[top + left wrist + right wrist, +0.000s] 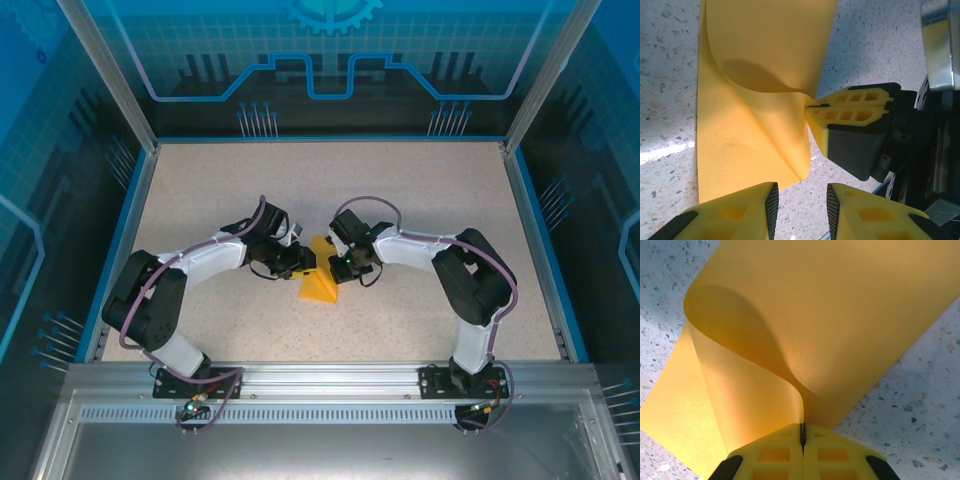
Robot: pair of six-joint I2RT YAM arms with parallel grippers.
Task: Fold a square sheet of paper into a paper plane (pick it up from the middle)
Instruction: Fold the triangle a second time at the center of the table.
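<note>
Right gripper (802, 436) tight on curled sheet (840, 315)

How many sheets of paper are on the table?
1. The square sheet of paper lies curled over at the middle of the table, the right pincer shut on its edge, the left pincer open near it.

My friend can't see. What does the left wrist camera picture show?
An orange-yellow square sheet of paper lies on the speckled table, one side curled up and over. The right claw, shut, pinches that curled edge from the right. The left claw stands open at the bottom, holding nothing.
</note>
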